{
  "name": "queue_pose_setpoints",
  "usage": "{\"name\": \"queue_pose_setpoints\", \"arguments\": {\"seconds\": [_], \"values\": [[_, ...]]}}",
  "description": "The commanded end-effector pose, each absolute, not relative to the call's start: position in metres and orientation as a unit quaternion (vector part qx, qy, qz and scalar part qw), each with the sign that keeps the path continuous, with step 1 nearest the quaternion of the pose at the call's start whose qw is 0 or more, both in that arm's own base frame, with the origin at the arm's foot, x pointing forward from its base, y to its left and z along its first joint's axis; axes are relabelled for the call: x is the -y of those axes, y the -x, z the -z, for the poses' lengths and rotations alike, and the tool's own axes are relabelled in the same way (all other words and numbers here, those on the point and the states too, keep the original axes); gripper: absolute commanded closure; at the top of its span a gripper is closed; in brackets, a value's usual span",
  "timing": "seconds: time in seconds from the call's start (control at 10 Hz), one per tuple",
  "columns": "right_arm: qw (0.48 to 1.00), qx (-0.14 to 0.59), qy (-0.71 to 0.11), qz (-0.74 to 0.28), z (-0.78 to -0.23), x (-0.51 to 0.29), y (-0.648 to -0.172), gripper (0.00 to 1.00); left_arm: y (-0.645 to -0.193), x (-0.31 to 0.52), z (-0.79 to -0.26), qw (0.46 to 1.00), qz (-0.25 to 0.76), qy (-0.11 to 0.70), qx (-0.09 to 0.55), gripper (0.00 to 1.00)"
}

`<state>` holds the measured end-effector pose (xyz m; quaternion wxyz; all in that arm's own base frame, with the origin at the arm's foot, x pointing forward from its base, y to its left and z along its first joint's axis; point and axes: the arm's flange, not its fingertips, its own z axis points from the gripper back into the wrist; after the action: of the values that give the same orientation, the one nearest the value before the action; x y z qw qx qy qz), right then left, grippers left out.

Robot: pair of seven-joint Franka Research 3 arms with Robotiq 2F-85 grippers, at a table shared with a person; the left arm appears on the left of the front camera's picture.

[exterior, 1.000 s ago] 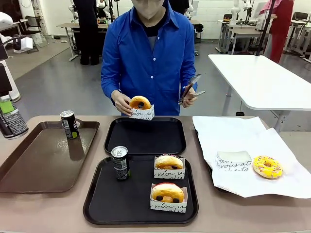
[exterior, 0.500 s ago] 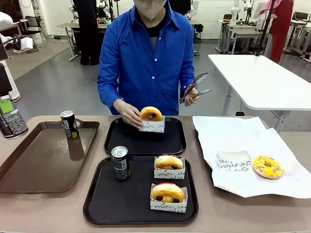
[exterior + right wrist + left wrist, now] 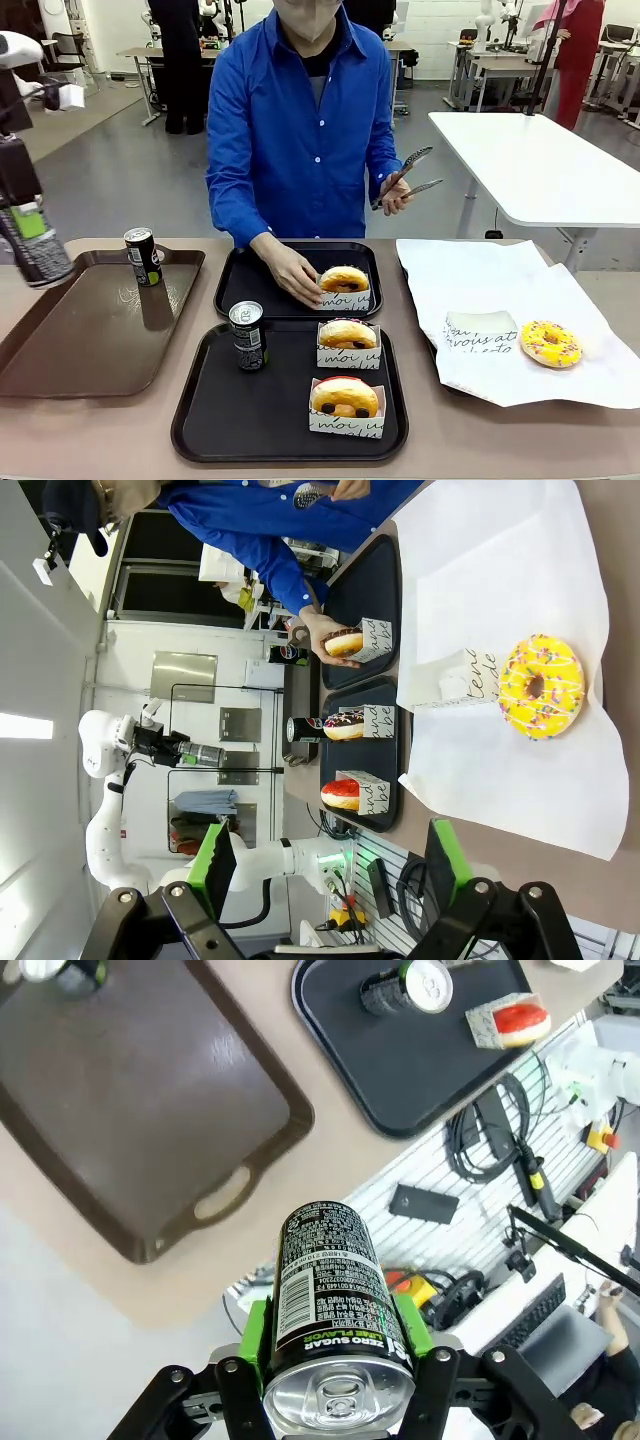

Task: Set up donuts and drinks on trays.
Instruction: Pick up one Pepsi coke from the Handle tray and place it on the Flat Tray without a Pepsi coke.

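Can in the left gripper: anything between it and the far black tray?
Yes: another can stands on the brown tray between them, and the person's hand is on that black tray beside a donut.

Person's hand point(image 3: 292, 275) blocks middle of far tray point(image 3: 250, 290); left side bare

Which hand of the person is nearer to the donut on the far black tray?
The right hand: it rests against the donut on the far tray. The left hand is raised well above it, holding tongs.
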<state>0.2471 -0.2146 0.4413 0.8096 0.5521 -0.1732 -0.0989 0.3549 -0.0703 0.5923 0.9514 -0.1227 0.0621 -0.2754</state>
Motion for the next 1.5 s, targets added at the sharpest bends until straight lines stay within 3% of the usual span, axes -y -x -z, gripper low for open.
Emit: {"name": "queue_pose_setpoints", "arguments": {"seconds": [0.0, 0.7, 0.8, 0.9, 1.4], "values": [[0.801, 0.185, -0.562, 0.092, -0.442, 0.215, -0.249, 0.0, -0.375, 0.094, -0.581, 0.942, 0.305, 0.135, -0.034, 0.41], [0.801, 0.185, -0.562, 0.092, -0.442, 0.215, -0.249, 0.0, -0.42, 0.151, -0.527, 0.914, 0.371, 0.161, -0.031, 0.41], [0.801, 0.185, -0.562, 0.092, -0.442, 0.215, -0.249, 0.0, -0.408, 0.142, -0.534, 0.912, 0.382, 0.124, -0.084, 0.41], [0.801, 0.185, -0.562, 0.092, -0.442, 0.215, -0.249, 0.0, -0.419, 0.15, -0.524, 0.921, 0.357, 0.147, -0.04, 0.41], [0.801, 0.185, -0.562, 0.092, -0.442, 0.215, -0.249, 0.0, -0.418, 0.149, -0.521, 0.92, 0.361, 0.142, -0.051, 0.41]]}}
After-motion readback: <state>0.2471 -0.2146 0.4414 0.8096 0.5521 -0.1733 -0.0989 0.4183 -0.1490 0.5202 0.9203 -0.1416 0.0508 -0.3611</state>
